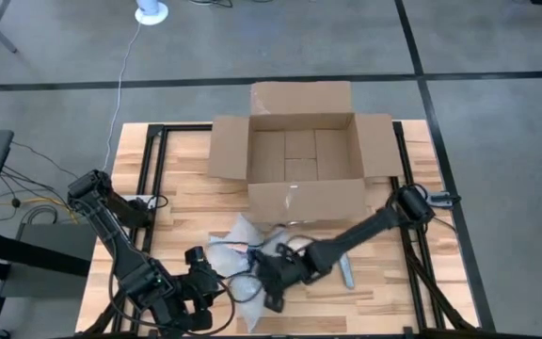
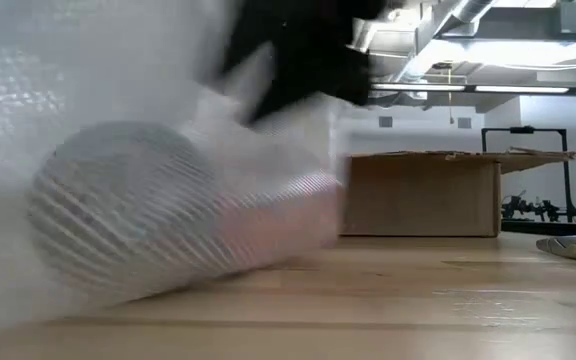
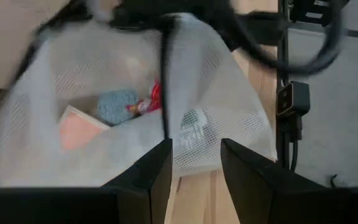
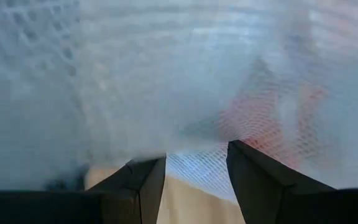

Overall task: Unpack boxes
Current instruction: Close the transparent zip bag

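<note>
The brown cardboard box [image 1: 299, 155] stands open at the table's far middle, flaps spread, resting on its base [image 2: 423, 195]. In front of it a clear mesh-patterned plastic bag [image 1: 238, 247] lies on the table, with pink, blue and red items showing inside [image 3: 123, 106]. My left gripper [image 3: 194, 152] is open at the bag's near left edge [image 1: 205, 275]. My right gripper [image 4: 191, 158] is open and comes in from the right at the bag's near right side [image 1: 273, 287]. The bag [image 4: 166, 74] fills the view ahead of the right fingers. My left gripper has the bag's edge [image 3: 185, 146] lying right at its open fingertips; I cannot tell whether they touch it. My right gripper has the bag's lower edge [image 4: 194, 165] between its open fingertips; I cannot tell whether a finger touches it.
A grey tool [image 1: 346, 273] lies on the wood to the right of the bag [image 2: 573, 247]. Black frame rails [image 1: 158, 179] run along the table's left and right sides. Cables trail around the left arm's base.
</note>
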Motion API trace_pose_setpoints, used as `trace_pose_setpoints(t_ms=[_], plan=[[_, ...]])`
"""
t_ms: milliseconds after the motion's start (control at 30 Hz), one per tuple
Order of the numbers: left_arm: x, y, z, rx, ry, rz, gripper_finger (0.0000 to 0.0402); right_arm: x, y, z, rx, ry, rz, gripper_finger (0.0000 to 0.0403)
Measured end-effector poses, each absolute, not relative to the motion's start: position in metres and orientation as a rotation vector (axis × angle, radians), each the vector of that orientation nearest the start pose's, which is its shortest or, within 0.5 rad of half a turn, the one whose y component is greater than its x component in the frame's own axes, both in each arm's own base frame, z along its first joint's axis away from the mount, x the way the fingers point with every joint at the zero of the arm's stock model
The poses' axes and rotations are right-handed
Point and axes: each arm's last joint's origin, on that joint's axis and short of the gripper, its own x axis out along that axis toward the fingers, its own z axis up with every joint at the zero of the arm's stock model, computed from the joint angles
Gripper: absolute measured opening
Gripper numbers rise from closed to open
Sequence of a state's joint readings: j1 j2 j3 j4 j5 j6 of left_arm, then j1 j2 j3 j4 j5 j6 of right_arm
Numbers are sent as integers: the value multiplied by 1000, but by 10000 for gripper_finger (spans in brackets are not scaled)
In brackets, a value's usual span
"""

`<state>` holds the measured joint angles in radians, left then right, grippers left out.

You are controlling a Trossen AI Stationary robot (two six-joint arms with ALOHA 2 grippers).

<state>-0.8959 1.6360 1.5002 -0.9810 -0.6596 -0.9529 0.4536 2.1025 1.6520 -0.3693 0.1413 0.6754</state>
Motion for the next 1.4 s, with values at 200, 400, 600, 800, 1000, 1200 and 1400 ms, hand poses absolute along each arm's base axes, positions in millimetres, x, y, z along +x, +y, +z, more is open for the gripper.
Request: trace_pose_setpoints(t_ms=[200, 400, 600, 800, 1000, 1200, 1400], plan=[[215, -248, 312, -111, 786, 161, 122, 449, 191, 220, 446, 582, 102, 155], [208, -246, 320, -207, 830, 199, 122, 463, 188, 222, 448, 451, 140, 155], [200, -248, 327, -432, 809, 300, 122, 462, 182, 217, 407, 504, 118, 155], [206, -250, 317, -569, 718, 445, 110, 468, 166, 217, 401, 492, 91, 155], [219, -242, 304, -588, 695, 581, 99, 470, 160, 218, 382, 484, 84, 155], [218, -228, 300, -576, 708, 714, 98, 469, 165, 219, 348, 473, 106, 155], [222, -226, 300, -618, 704, 725, 98, 469, 165, 219, 348, 472, 105, 155]])
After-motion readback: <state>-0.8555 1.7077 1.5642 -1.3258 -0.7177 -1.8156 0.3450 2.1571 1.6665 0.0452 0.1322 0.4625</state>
